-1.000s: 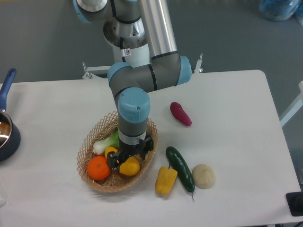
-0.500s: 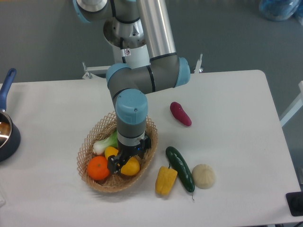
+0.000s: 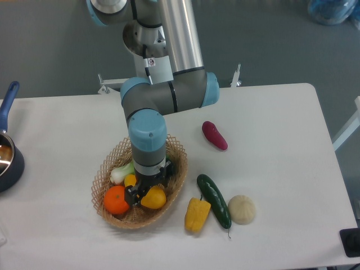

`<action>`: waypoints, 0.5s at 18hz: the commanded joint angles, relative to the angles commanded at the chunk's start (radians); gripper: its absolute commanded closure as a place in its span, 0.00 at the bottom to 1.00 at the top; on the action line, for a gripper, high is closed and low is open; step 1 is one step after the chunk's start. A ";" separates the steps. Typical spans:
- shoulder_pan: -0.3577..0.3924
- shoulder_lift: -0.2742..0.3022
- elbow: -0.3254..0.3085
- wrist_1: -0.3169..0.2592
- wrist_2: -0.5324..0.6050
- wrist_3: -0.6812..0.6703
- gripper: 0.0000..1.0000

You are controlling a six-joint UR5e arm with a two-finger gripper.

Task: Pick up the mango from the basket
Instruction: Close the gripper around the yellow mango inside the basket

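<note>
The basket [image 3: 106,167] of tan wicker sits left of the table's middle. The mango [image 3: 154,199], glossy yellow-orange, lies in its front right part, resting on the bottom. My gripper [image 3: 145,192] points straight down into the basket, just above and to the left of the mango. One dark finger [image 3: 133,194] shows at the mango's left side. The other finger shows to the right of the wrist. The jaws look open and hold nothing.
The basket also holds a round orange [image 3: 117,200], a green-white vegetable [image 3: 121,172] and a small yellow piece [image 3: 130,180]. A yellow pepper [image 3: 197,214], a cucumber [image 3: 214,201], a beige round item [image 3: 241,209] and a purple one [image 3: 215,135] lie to the right. A pot [image 3: 7,160] stands at the left edge.
My arm and gripper have shifted a little to the left over the basket. The mango has not moved.
</note>
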 joint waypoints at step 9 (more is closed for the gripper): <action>-0.003 -0.009 -0.005 0.000 -0.005 0.000 0.21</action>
